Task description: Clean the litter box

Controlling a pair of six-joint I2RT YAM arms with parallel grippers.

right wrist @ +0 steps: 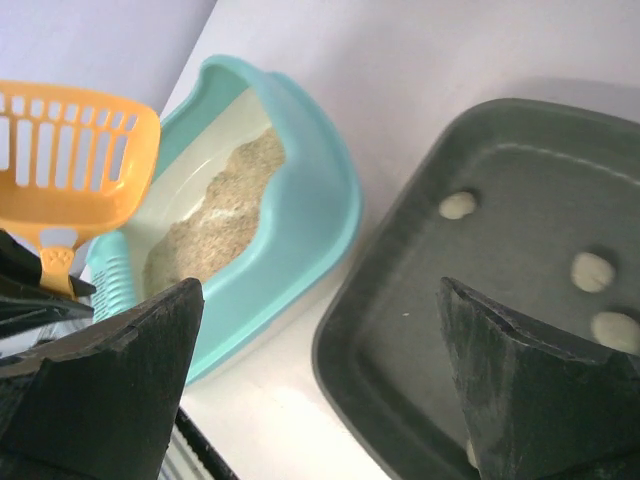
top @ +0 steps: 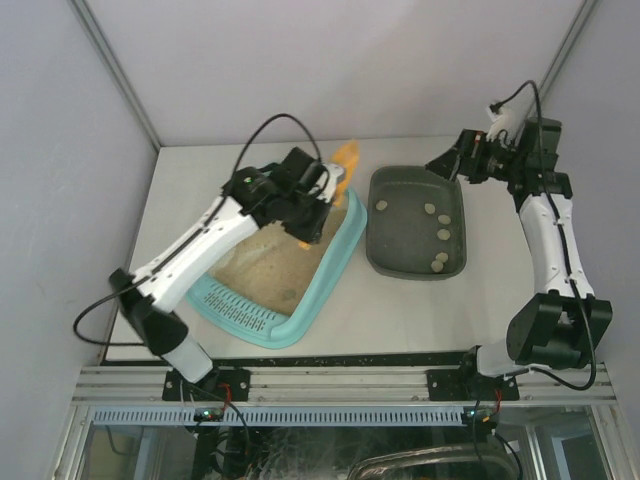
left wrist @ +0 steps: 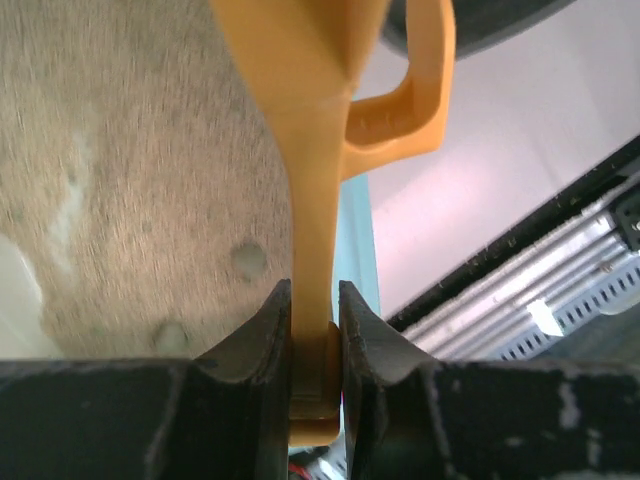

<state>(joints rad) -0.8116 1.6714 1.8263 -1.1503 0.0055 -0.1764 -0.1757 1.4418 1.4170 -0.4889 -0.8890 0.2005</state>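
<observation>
You are mid-scoop, your left gripper clamping the orange scoop over the litter box just left of the grey tray, your right gripper gaping empty, and the next move is probably calling for dipping under the clumps in the sand.

White table: litter box beside dark grey tray.

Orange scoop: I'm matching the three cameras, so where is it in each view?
Top external: scoop, upper centre, at the litter box's far end.
Left wrist: its handle runs down the middle into the left hand.
Right wrist: its slotted head, upper left.
Shared landmark: the turquoise litter box with sand.
</observation>
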